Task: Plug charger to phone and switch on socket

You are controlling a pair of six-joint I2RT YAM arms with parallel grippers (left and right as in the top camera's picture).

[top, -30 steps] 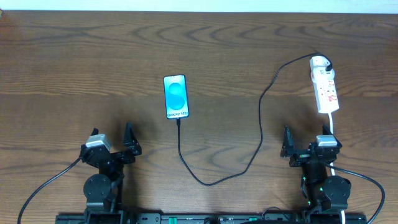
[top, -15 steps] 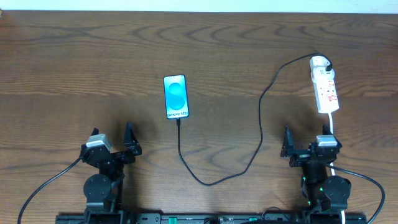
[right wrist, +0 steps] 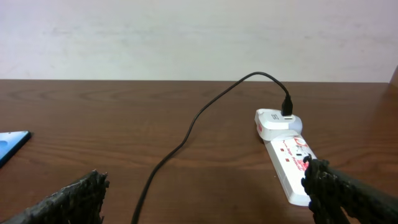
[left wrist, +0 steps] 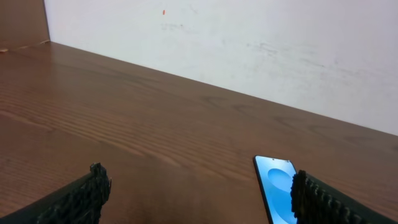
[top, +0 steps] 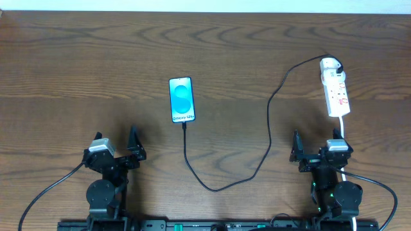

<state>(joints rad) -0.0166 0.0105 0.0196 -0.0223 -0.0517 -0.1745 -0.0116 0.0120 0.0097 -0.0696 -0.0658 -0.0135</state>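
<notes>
Table (top: 77,64): one phone (top: 181,99), one socket (top: 336,90)

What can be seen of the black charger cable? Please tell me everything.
The charger cable is thin, black and looks like flexible plastic. It lies slack on the wooden table. One end meets the lower edge of the phone; from there it loops toward the arms, curves right, then climbs to the socket, where its black plug sits in a white adapter at the far end. Whether the phone end is fully seated cannot be told.
</notes>
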